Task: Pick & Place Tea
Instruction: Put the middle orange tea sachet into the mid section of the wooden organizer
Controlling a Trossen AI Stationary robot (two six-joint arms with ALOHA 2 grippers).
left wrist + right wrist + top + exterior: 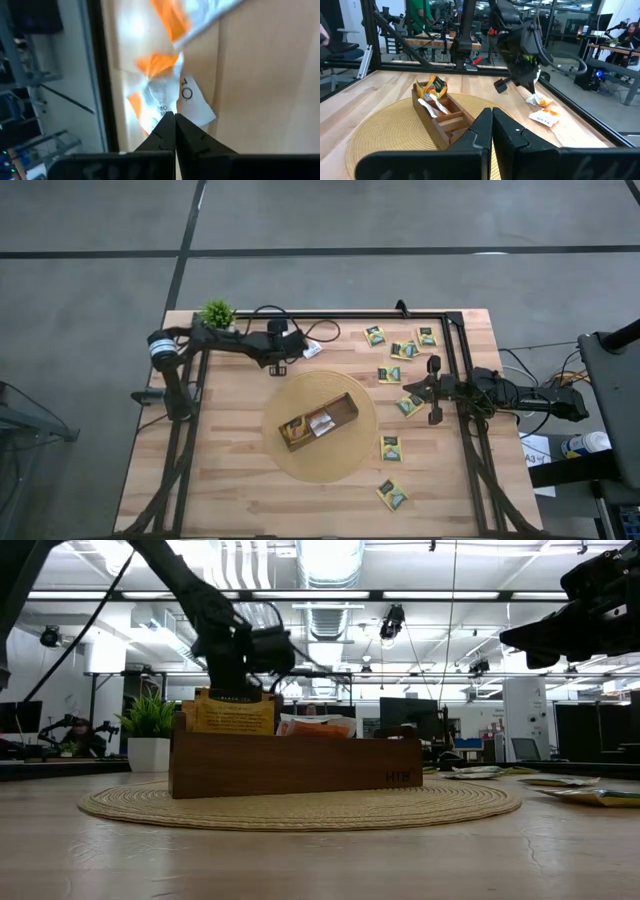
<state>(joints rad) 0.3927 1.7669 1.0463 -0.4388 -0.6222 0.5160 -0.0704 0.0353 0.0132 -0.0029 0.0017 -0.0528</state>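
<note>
Your left end effector (300, 356) is clamped on a white-and-orange tea sachet (312, 350) at the counter's (230, 480) far edge, not yet lifted clear. Your right end effector (408, 390), fingers together and empty, waits near the loose sachets (404, 350). Judged progress: early, with two or three sachets in the wooden tray (345, 416) and about nine outside.

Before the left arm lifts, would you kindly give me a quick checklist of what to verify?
1. Left tool shut: ok.
2. White-and-orange square paper sachet caught at its tips: cannot tell; the sachet meets the tips, but the hold itself is hidden.
3. Neighbouring white-and-orange sachet clear of the lift: not ok; it lies right against the first.
4. Long brown wooden tray has an empty compartment: ok.
5. Right tool shut and off to the tray's right side: ok.
</note>
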